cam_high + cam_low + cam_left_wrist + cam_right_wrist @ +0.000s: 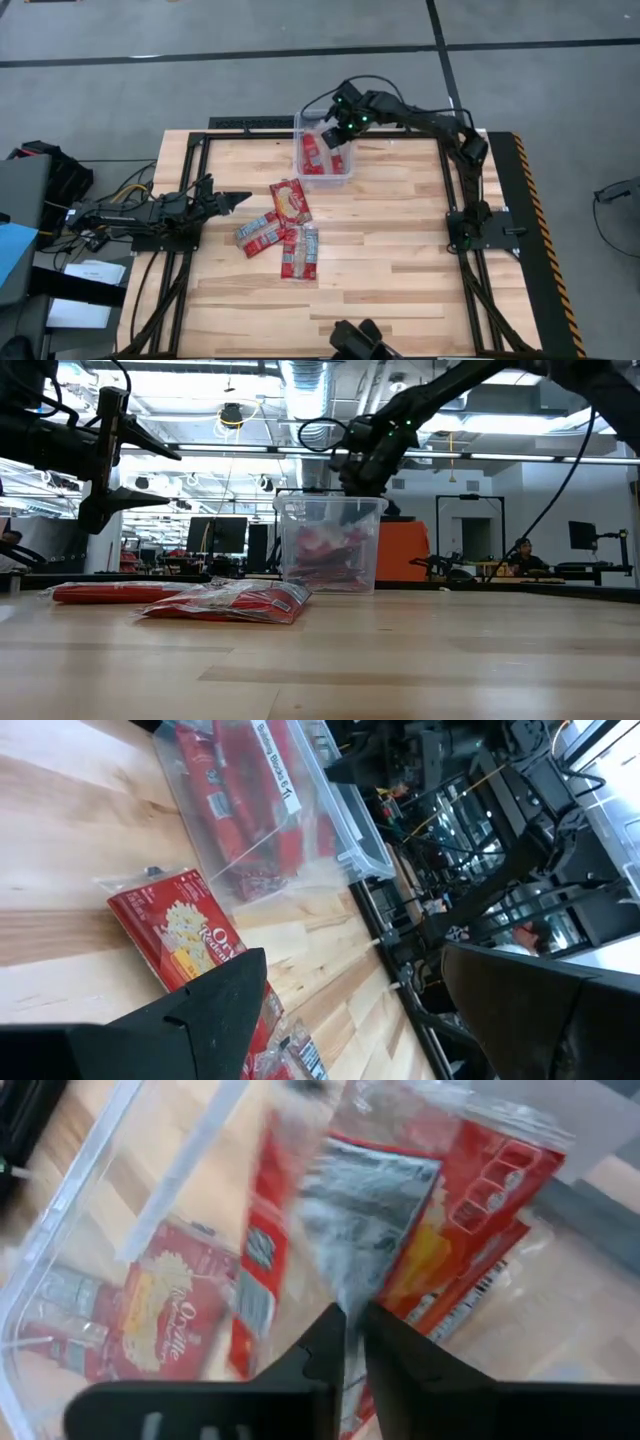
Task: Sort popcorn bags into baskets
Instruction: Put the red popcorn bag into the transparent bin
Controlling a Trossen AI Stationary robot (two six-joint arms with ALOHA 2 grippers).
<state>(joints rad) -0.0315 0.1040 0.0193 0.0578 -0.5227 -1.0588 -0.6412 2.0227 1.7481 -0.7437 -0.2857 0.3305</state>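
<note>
Now the right gripper (352, 1342), pinching a flat red popcorn packet (400, 1230), hangs over the clear plastic bin (300, 158) (far side); letting go comes next, I'd say. Left gripper (222, 200) waits spread.

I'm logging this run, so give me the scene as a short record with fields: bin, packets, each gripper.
bin: clear plastic bin at the table's far edge, several red popcorn packets inside
packet in hand: popcorn bag hanging from the right gripper into the bin
loose packets: cluster of popcorn bags on the wooden table, outside the bin
right gripper: over the bin, fingers pinched on the bag's edge
left gripper: open, beside the loose cluster, holding nothing
</note>
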